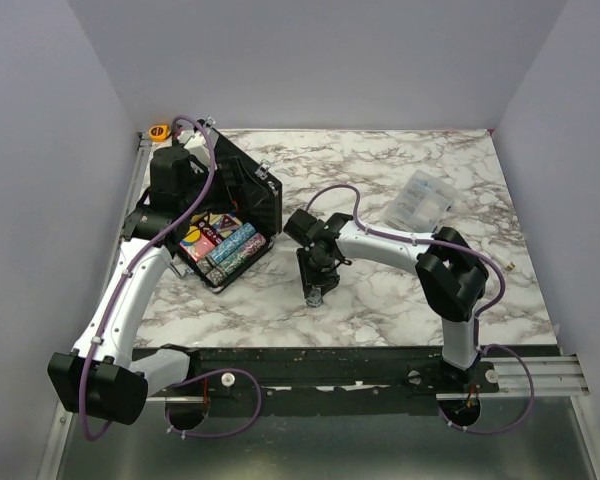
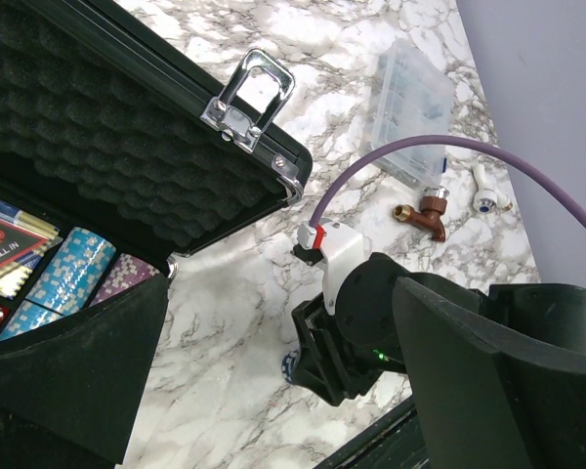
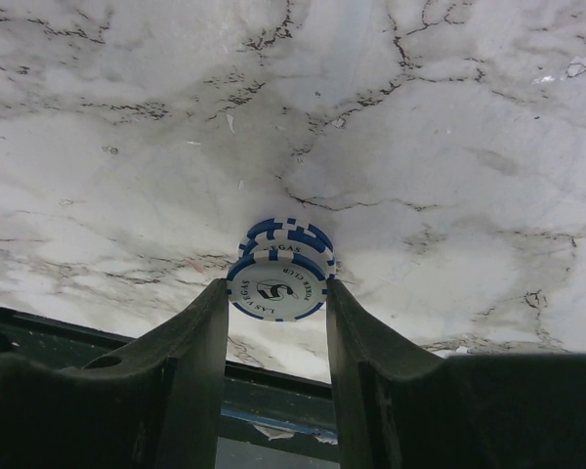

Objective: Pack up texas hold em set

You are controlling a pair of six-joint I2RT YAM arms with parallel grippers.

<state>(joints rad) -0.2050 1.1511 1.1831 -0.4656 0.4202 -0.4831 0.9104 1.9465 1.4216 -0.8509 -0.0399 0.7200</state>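
The black hinged case (image 1: 242, 190) stands open at the back left, its foam-lined lid (image 2: 98, 147) raised and its silver latch (image 2: 249, 98) showing. Rows of multicoloured chips (image 1: 230, 250) and card decks lie in it. My left gripper (image 2: 281, 293) is open and empty over the case (image 1: 185, 190). My right gripper (image 1: 315, 292) points down at the table in front of the case. It is opening around a small stack of blue-and-white chips (image 3: 278, 274) between its fingertips (image 3: 207, 303). An edge of that stack shows in the left wrist view (image 2: 291, 363).
A clear plastic box (image 1: 420, 200) lies at the back right, with a brass fitting (image 2: 425, 215) and a white part (image 2: 488, 191) near it. An orange tape roll (image 1: 159, 131) sits in the back left corner. The table's black front rail (image 3: 273, 391) is just in front of the right gripper.
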